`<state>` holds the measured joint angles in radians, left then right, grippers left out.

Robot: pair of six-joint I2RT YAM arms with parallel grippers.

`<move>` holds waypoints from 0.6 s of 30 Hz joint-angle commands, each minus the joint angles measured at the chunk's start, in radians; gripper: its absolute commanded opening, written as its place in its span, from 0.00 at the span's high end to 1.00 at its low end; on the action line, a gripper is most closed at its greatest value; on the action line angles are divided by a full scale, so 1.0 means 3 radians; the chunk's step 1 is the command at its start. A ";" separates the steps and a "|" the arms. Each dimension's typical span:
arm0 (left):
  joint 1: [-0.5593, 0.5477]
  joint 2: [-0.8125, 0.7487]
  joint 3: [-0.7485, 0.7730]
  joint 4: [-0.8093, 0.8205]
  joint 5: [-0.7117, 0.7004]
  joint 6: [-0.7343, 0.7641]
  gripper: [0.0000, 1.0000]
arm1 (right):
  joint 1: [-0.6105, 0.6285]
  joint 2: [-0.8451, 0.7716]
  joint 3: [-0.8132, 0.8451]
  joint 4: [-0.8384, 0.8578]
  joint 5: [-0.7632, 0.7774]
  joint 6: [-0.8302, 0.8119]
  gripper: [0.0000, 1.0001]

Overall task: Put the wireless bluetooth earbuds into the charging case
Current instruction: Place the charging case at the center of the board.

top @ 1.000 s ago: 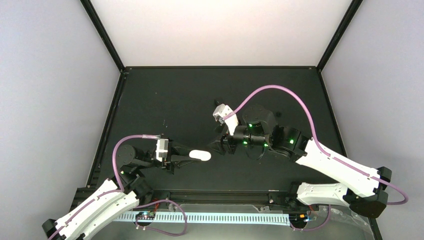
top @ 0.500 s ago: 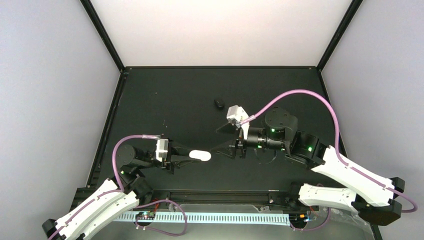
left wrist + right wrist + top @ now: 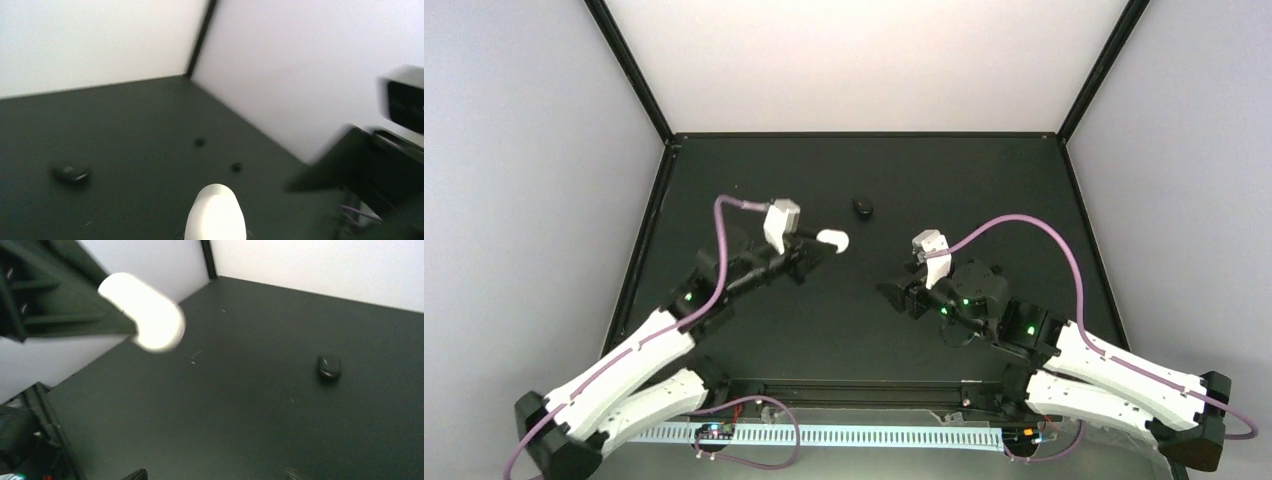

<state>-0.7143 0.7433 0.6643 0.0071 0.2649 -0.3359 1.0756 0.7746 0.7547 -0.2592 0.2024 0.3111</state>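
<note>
The left end effector [image 3: 816,247] is clamping the charging case [image 3: 832,238] at its tip; the right end effector [image 3: 892,294] is hanging open opposite. Best keeping the case level and steady.

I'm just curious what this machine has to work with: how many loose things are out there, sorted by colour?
White: 1, the pill-shaped case
Black: 3, the small oval case and two small pieces
Total: 4
</note>
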 commanded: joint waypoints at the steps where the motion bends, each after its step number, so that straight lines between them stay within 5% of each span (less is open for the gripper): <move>1: 0.0356 0.0725 0.0388 -0.0611 -0.0500 -0.0499 0.99 | -0.0012 -0.0160 -0.0231 0.0192 0.0442 0.0277 0.30; 6: 0.1005 0.1568 0.0375 -0.0149 0.0134 -0.0933 0.98 | -0.0011 -0.0230 -0.0364 0.0070 0.0387 0.0291 0.29; 10: 0.1246 0.2482 0.0781 -0.0352 0.0657 -0.0817 0.98 | -0.0012 -0.0154 -0.0366 -0.0044 0.0224 0.0342 0.29; 18: 0.1545 0.3238 0.1163 -0.0396 0.0522 -0.0807 0.99 | -0.0011 -0.0162 -0.0400 -0.0086 0.0089 0.0378 0.28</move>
<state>-0.2909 1.6779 0.9253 -0.0921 0.4088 -0.5625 1.0756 0.7361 0.6437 -0.2798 0.2440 0.4072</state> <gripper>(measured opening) 0.222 0.718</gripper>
